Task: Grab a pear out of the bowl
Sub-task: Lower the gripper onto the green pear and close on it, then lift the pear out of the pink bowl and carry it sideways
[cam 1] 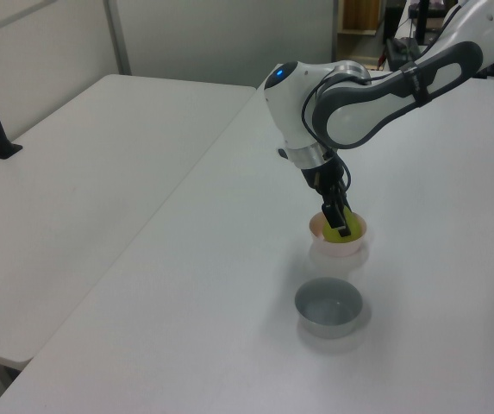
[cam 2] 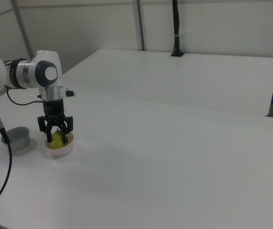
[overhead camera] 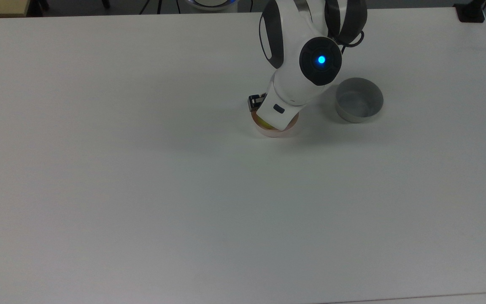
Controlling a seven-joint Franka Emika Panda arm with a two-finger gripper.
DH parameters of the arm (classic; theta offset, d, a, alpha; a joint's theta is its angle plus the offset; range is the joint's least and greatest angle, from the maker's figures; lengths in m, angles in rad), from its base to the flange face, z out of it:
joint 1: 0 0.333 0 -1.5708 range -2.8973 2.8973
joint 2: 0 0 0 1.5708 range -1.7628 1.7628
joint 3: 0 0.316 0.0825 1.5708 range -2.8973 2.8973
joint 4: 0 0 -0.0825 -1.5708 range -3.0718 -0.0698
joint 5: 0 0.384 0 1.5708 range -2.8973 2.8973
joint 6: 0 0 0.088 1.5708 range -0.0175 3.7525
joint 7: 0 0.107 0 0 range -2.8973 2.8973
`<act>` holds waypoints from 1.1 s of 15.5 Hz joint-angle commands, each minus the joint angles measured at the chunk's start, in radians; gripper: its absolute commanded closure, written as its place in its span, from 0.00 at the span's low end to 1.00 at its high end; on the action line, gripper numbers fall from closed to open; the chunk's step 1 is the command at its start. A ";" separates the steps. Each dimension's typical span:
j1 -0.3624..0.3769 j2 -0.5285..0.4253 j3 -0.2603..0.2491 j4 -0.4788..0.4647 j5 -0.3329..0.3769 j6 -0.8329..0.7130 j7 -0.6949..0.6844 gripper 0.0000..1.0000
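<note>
At the right view's lower left, the pear (cam 2: 56, 139) was seen upright in the bowl (cam 2: 60, 149), straddled by the gripper's (cam 2: 56, 138) spread fingers.

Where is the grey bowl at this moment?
In the top view, the grey bowl stands on the white table, just right of the pink bowl with the gripper over it. The two bowls are apart.

arm: reaching steeply downward, wrist pointing at the table
gripper (cam 2: 56, 138): hanging vertical, fingers (cam 2: 46, 135) spread apart, tips lowered on either side of the pear (cam 2: 57, 140)
</note>
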 commanded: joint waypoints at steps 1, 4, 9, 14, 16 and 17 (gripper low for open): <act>0.018 -0.002 -0.013 -0.022 -0.008 0.046 -0.012 0.36; 0.027 0.001 -0.013 -0.022 -0.010 0.053 -0.012 0.37; 0.026 -0.010 -0.013 -0.018 -0.008 0.046 -0.014 0.64; 0.015 -0.111 -0.019 -0.012 0.002 -0.037 -0.063 0.66; 0.014 -0.155 -0.022 -0.012 0.006 -0.074 -0.084 0.66; 0.010 -0.169 -0.023 -0.012 0.007 -0.081 -0.084 0.66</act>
